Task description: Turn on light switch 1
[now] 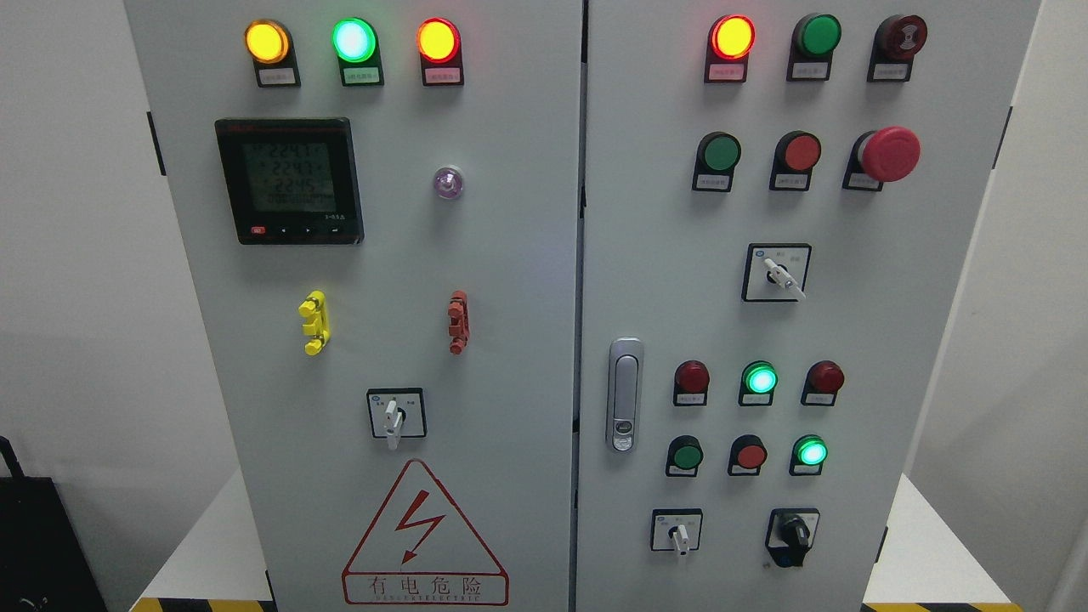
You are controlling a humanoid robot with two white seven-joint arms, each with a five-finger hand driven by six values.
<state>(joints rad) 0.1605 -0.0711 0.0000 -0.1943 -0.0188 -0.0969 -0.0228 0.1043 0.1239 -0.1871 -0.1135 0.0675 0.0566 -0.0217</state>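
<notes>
A grey electrical cabinet (510,255) with two doors fills the head view. The right door carries a top row of lamps: a lit red-orange one (732,37), an unlit green one (817,35) and a dark red buzzer (901,36). Below sit a green push button (721,153), a red push button (801,152) and a red mushroom stop (889,154). A white rotary selector (780,274) is under them. Further down are more lamps and buttons, with two lit green (760,379) (811,452). No robot hand or arm shows in the frame.
The left door has three lit lamps (353,40), a digital meter (289,180), yellow (314,323) and red (458,321) clips, a selector (393,416) and a hazard triangle (422,535). A metal door handle (625,395) sits by the seam. A black object (42,544) stands at lower left.
</notes>
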